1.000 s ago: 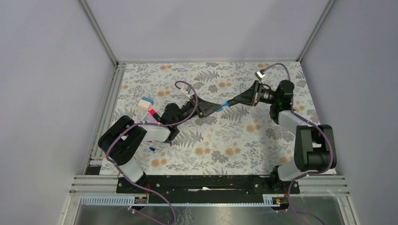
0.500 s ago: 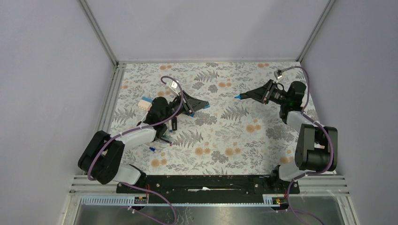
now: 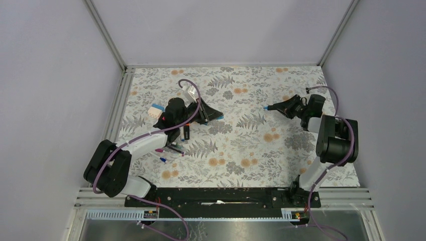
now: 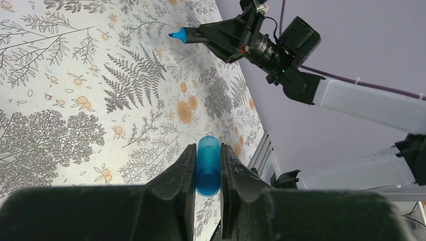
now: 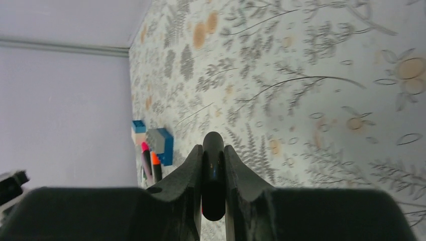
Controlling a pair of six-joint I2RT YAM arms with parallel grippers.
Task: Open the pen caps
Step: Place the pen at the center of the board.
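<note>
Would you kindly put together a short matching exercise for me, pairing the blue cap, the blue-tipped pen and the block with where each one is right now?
Things:
1. blue cap
2. blue-tipped pen
3. block

Places:
a. gripped in the right gripper
b. on the mat, in no gripper
c. gripped in the left gripper

Pairs: 1-c, 2-a, 3-b.

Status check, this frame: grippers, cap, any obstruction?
Left gripper shut on small blue plastic cap. Right gripper shut on dark pen barrel, blue tip bare. Loose pens, blue-and-grey block beside left arm, clear of both.
</note>
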